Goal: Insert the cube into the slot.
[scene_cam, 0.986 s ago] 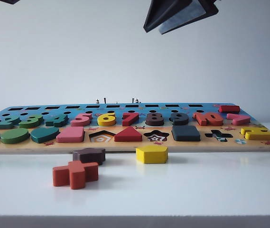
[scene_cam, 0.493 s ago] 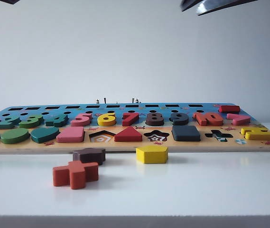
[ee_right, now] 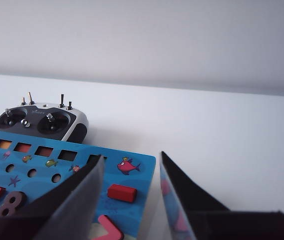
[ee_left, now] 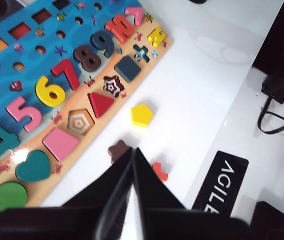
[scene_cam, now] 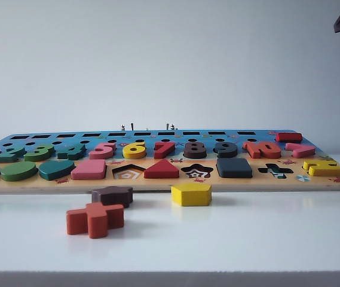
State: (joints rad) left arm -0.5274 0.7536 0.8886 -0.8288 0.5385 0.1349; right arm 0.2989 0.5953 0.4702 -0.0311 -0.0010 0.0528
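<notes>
A glossy white surface (scene_cam: 229, 239) fills the foreground under a plain pale wall. Nearest on it lies an orange cross block (scene_cam: 95, 219), then a brown star block (scene_cam: 112, 195) and a yellow pentagon block (scene_cam: 191, 194), all just in front of the wooden puzzle board (scene_cam: 158, 184). The cube (scene_cam: 233, 167) (flat, dark, with rounded corners) sits seated in the slot of the board's front row, between the star cut-out (scene_cam: 197, 171) and the cross cut-out (scene_cam: 275, 170). Painted number pieces fill the blue rows behind. Beyond the board's far edge rests a grey radio controller (ee_right: 39, 122). The left pincer (ee_left: 133, 159) hangs over the surface near the loose blocks, its dark wedge fingers pressed together. The right pincer (ee_right: 132, 170) hovers above the board's far corner, fingers spread and holding nothing.
</notes>
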